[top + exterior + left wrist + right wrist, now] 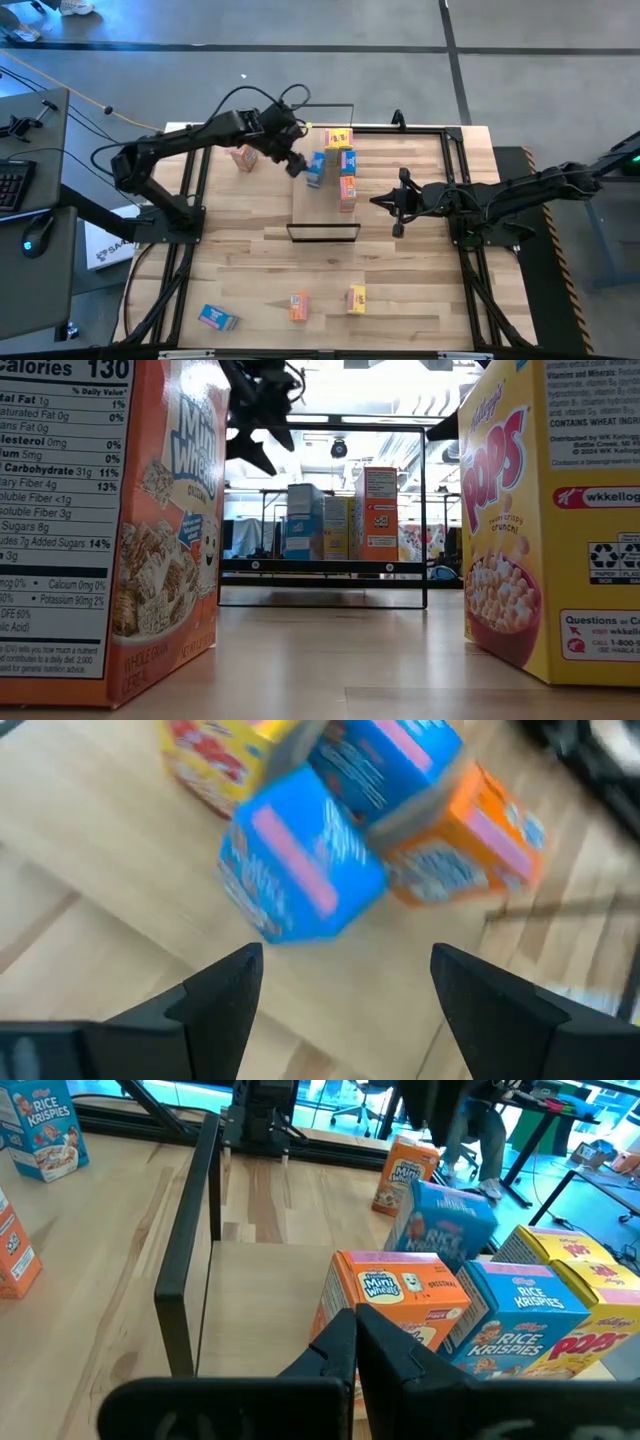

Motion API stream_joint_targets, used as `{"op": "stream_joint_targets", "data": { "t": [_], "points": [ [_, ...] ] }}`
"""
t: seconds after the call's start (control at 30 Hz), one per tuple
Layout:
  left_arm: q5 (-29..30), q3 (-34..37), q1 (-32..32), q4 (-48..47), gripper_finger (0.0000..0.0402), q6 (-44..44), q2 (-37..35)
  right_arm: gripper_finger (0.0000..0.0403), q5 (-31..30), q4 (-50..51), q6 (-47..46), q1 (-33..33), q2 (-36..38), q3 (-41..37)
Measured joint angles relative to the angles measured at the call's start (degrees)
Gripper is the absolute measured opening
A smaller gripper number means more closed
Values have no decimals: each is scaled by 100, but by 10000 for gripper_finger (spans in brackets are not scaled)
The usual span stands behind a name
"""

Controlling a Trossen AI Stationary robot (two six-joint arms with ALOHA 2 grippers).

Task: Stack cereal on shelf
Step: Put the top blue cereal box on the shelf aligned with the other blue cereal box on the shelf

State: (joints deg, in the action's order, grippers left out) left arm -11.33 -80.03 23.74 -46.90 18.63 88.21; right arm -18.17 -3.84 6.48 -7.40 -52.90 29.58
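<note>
The shelf [322, 215] lies across the table's middle, with black wire loops at its ends. A row of cereal boxes stands on it: yellow [338, 137], blue [347, 160] and orange [347, 190]. Another blue box [315, 170] stands beside the row, tilted askew [440, 1225]. My left gripper [296, 164] hovers open just above and to the left of that blue box [300, 870], with nothing between its fingers [235, 995]. My right gripper [378, 200] waits shut to the right of the orange box [395, 1295].
An orange box [243, 157] stands on the table left of the shelf. Near the front edge stand a blue box [217, 318], an orange one [298, 306] and a yellow one [356, 298]. Black rails [455, 150] frame the tabletop.
</note>
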Motion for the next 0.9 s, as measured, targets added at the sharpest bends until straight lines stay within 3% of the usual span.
{"op": "stream_joint_targets", "data": {
  "t": [0.07,0.13,0.27,0.33,0.47,0.53,0.7,0.9],
  "points": [
    [54,49,-160,-71,282,-203,-65,0,-2,-2,-1,0,0,0],
    [536,125,-369,-232,274,-283,-87,0,-1,1,-1,0,0,0],
    [2559,547,-796,-389,221,-624,-187,0,-2,18,-2,0,0,0],
    [3191,977,-897,-115,176,-689,-310,0,-2,18,0,0,0,0],
    [2750,1940,-890,1155,56,-702,-671,0,-2,18,0,0,0,0],
    [2479,2352,-811,1742,15,-760,-908,0,-2,20,0,-1,0,0],
    [2049,3271,-494,3258,27,-581,-1306,0,-2,18,0,0,0,0],
    [1492,4003,-417,5116,5,-259,-973,0,-4,-6,2,0,0,0]
  ]
}}
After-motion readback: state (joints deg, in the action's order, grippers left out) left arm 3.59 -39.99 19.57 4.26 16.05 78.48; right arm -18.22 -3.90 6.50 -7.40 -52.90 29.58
